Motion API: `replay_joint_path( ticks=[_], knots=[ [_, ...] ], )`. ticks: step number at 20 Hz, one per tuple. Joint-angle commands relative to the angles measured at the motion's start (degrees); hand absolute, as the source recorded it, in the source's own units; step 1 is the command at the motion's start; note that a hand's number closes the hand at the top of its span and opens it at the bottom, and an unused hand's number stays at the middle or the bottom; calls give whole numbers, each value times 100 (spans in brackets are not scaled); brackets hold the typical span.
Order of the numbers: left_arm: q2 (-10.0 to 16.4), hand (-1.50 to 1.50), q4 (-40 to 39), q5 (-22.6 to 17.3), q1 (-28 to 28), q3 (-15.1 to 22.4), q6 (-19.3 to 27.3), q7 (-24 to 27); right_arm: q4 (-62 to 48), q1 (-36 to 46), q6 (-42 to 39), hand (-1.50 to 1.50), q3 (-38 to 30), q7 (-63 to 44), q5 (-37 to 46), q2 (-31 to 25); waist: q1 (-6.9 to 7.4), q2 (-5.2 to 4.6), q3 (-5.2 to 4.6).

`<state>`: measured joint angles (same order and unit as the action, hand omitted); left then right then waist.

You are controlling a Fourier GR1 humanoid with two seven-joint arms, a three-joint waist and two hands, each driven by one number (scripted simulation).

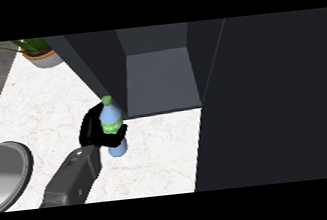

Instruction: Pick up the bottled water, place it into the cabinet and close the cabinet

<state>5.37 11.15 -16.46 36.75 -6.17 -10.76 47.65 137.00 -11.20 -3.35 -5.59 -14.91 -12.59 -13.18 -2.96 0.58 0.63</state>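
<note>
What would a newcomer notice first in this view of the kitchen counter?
The black left hand, left of centre, is curled round a pale blue plastic bottle with a green cap. Just behind it stands the open dark cabinet with its grey-blue inside; a potted green plant stands top left.

Left forearm (71,178) grey, showed from lower edge at view's left, slanted up and slightly right toward hand. Left hand (94,132) black, at forearm's upper end, wrist roughly in line with forearm. Fingers (90,120) curled round bottle (111,118), wrapped from its left side, one dark tip showed past its right edge. Bottle held upright in grasp, green cap above hand, base poking out below
</note>
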Motion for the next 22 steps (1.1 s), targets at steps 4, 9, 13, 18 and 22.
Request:
replay_joint_path(
  ticks=[4,9,13,18,22],
  knots=[
    [-508,150,243,-248,1321,119,481,-312,5,-92,-346,-150,-292,116,-784,-38,-432,23,-41],
    [-505,150,130,-300,1669,113,893,-453,-332,10,-449,-150,-640,215,-1036,-119,-382,30,-26],
    [-507,150,-55,-350,1764,125,1302,-339,-402,81,-674,-150,-731,144,-1300,-327,-493,-17,-42],
    [-508,150,-318,-396,1920,103,1688,-437,-537,155,-778,-150,-1029,226,-1592,-429,-510,-50,-42],
    [-508,150,-559,-479,1869,48,1978,-275,-537,140,-896,-150,-1189,238,-1850,-507,-624,-85,-54]
  ],
)
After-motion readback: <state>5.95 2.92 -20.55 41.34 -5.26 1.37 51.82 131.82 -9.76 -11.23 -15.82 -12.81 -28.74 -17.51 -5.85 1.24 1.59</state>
